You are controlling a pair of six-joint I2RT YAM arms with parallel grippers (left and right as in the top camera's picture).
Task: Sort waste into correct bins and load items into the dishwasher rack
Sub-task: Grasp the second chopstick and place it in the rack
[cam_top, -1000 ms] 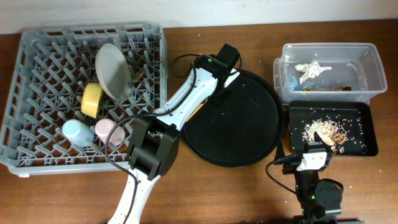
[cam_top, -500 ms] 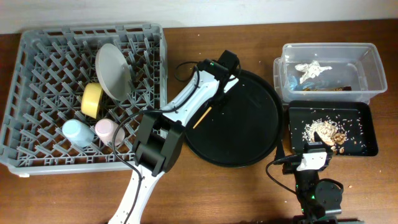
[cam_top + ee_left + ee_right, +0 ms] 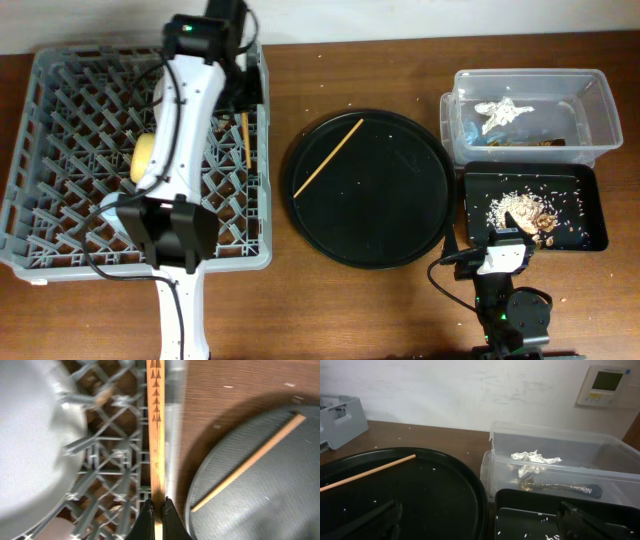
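My left gripper (image 3: 243,97) (image 3: 159,506) is shut on one wooden chopstick (image 3: 243,140) (image 3: 155,435) and holds it over the right back part of the grey dishwasher rack (image 3: 70,110) (image 3: 115,460). The second chopstick (image 3: 328,158) (image 3: 250,460) (image 3: 367,472) lies on the round black tray (image 3: 400,200). The pale plate (image 3: 30,435) stands in the rack, blurred. The yellow bowl (image 3: 145,155) shows beside my arm, which hides the pink cup and part of the blue one. The clear tub (image 3: 590,110) (image 3: 555,442) holds the tissue (image 3: 505,112) (image 3: 532,457) and the wrapper (image 3: 525,142) (image 3: 570,489). The black rectangular tray (image 3: 590,215) holds the food scraps (image 3: 520,212). My right gripper (image 3: 480,507) is open and empty.
The round black tray (image 3: 420,495) (image 3: 260,490) lies between the rack and the two bins, with pale crumbs scattered on it. The right arm's base (image 3: 505,300) sits at the front edge, below the black rectangular tray. A wall runs behind the table.
My left arm has swung left from the round black tray to the rack's right back part, carrying one chopstick. The other chopstick stays on the tray. The right arm has not moved.
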